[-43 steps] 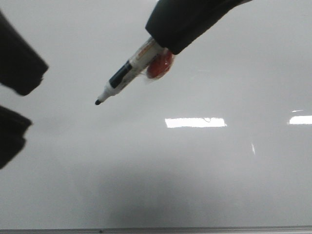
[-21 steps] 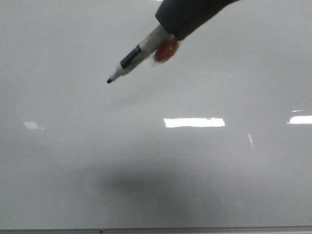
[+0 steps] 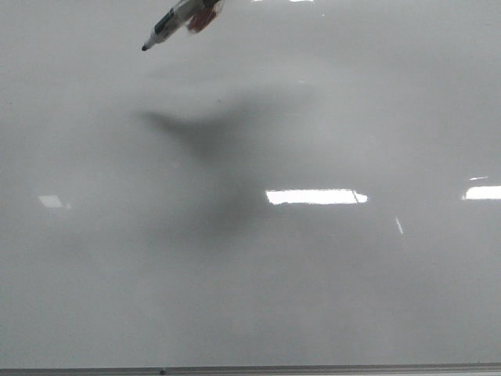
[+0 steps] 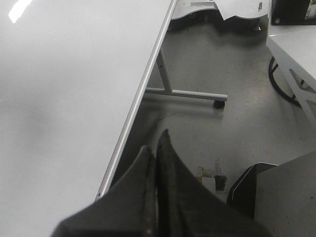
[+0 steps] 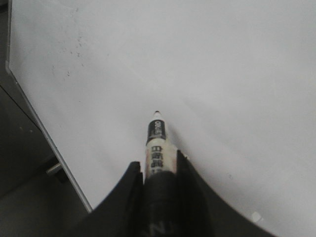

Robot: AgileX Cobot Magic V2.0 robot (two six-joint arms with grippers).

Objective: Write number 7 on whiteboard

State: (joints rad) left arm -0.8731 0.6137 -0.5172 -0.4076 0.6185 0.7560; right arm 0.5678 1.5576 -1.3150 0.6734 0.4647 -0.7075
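The whiteboard (image 3: 329, 298) fills the front view and carries no ink at all, so the number 7 is not yet begun; the step in hand looks like bringing the pen to the starting place of the top bar. The right claw (image 5: 157, 170) is clamped on a whiteboard marker (image 5: 157, 143), cap off, its black tip pointing at the board. In the front view the marker (image 3: 174, 21) shows only at the upper edge, with its shadow lying apart from the tip, which suggests the tip is off the surface. The left claw (image 4: 157, 155) is pressed together on nothing, hanging past the board's framed edge over the floor, well apart from the work. Next, I judge, the tip must be lowered squarely until it touches the board, then drawn sideways for the bar before the slanted downstroke, with light, even pressure.
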